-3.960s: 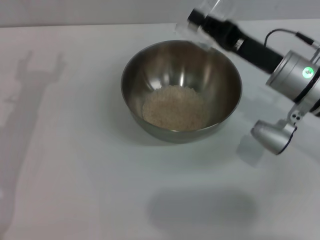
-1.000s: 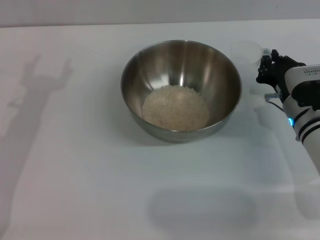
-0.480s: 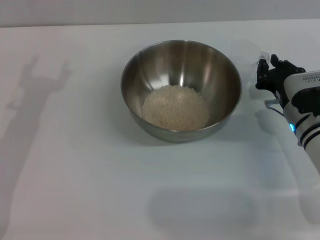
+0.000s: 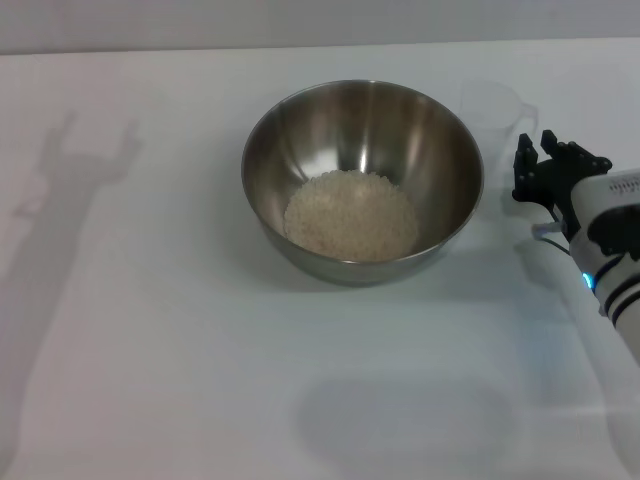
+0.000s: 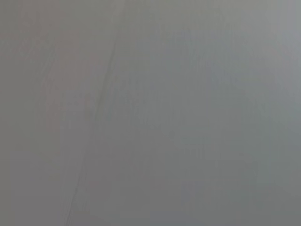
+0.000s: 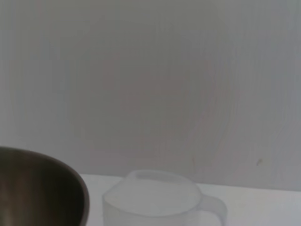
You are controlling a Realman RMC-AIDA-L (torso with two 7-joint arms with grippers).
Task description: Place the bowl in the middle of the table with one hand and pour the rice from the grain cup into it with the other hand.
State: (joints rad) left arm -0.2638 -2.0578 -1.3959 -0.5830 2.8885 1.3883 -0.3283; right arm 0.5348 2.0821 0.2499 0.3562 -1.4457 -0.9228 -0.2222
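We see the bowl (image 4: 363, 180) standing upright near the middle of the bench (image 4: 150, 330), with the rice (image 4: 351, 215) lying as a pale heap in its bottom. The grain cup (image 4: 497, 112) stands upright on the bench just to the right of the bowl, slightly farther back, and it looks empty. In the right wrist view we see the same cup (image 6: 157, 200) from the side with its small handle turned away from the bowl (image 6: 42, 190), and the two are close but apart.

Our right gripper (image 4: 545, 170) is at the right edge of the scene, just near and right of the cup. Its black fingers (image 4: 524, 165) are spread apart and hold nothing; their tips are right at the cup's handle. The silver arm behind it runs off the right edge with a blue light on it.

Our left gripper does not show in the head view, and the left wrist view gives only a flat grey field, so we cannot tell its state. Its shadow (image 4: 75, 190) lies on the left side of the bench.
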